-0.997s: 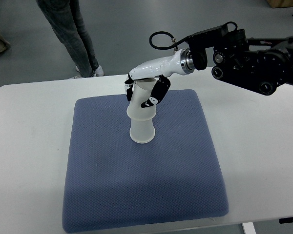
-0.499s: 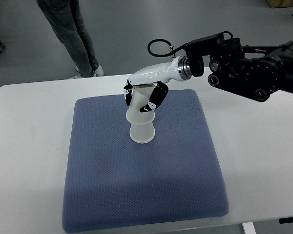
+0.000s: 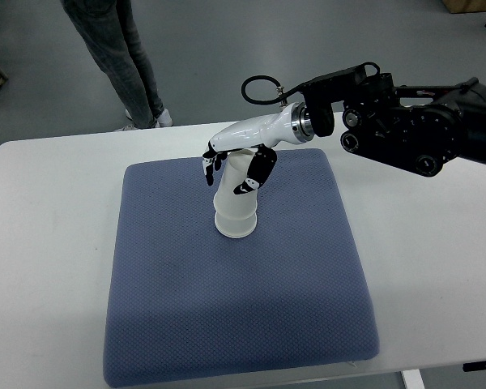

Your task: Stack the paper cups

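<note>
A stack of white paper cups stands upside down on the blue cushion mat, a little behind its middle. The upper cup sits low over the bottom one, with a step showing between the two. My right hand hovers over the stack's top, its arm coming in from the right. Its fingers are spread to the left of the cup's side, and the black-tipped fingers lie close against the right side. The hand looks loose around the cup, not clamped. The left arm is not in the picture.
The mat lies on a white table. A person's legs stand on the floor behind the table's far left edge. My right forearm hangs over the table's back right.
The upper cup has sunk down over the lower one, but the step between them still shows. My right hand's fingers have spread away from the cup and the arm shifted slightly left.
</note>
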Controlling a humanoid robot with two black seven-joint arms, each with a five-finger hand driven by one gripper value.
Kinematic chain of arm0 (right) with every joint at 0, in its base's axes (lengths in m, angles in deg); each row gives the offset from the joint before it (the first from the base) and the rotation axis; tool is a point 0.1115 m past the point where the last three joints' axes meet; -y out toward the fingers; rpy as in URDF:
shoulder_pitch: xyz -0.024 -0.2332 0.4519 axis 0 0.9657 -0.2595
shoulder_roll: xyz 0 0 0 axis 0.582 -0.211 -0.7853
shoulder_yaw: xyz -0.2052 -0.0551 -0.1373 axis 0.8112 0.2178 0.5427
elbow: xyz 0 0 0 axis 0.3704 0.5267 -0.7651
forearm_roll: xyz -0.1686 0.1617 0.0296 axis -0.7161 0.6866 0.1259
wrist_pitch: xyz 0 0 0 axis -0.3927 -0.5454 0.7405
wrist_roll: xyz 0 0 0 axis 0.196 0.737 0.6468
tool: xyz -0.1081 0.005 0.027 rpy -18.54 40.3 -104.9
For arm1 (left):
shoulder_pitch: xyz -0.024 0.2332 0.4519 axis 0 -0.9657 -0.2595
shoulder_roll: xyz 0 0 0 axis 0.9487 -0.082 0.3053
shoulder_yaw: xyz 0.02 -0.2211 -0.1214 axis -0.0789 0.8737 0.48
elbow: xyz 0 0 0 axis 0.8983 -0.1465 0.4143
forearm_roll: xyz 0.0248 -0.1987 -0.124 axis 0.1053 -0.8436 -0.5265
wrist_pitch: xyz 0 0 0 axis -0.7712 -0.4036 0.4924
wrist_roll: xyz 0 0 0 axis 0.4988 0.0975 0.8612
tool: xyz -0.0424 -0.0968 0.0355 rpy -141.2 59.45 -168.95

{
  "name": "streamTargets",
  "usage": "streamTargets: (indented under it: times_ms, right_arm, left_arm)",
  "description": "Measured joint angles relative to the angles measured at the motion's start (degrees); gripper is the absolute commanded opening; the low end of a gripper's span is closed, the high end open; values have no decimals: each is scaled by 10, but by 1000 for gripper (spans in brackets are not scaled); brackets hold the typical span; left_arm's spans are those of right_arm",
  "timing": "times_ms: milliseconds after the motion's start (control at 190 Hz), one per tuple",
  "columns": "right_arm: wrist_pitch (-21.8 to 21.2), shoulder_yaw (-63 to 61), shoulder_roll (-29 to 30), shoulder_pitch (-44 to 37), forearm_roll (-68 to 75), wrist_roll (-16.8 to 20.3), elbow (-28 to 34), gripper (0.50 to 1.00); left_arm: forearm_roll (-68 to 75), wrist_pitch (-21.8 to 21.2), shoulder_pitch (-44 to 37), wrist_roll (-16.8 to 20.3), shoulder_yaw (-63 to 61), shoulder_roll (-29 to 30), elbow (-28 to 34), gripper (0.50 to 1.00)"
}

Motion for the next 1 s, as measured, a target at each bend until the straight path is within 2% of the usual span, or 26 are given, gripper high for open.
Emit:
streamTargets:
  times_ms: [199, 257, 331, 399, 698, 997]
  right_arm:
    - [1, 0, 0, 0, 0, 0, 0, 829]
    - [1, 0, 0, -1, 0, 0, 0, 860]
    - [1, 0, -1, -3, 0, 0, -1, 866]
    - [1, -2, -1, -5, 0, 0, -1, 901]
    - [0, -10, -22, -26, 13, 0, -3, 901]
    - [1, -118, -21, -9, 84, 0, -27, 899]
  left_arm:
    - [0, 0, 0, 0, 0, 0, 0, 1000]
    - [0, 0, 0, 0, 0, 0, 0, 1000]
    - [0, 0, 0, 0, 0, 0, 0, 1000]
    - [0, 0, 0, 0, 0, 0, 0, 1000]
    - [0, 0, 0, 0, 0, 0, 0, 1000]
    - [0, 0, 0, 0, 0, 0, 0, 1000]
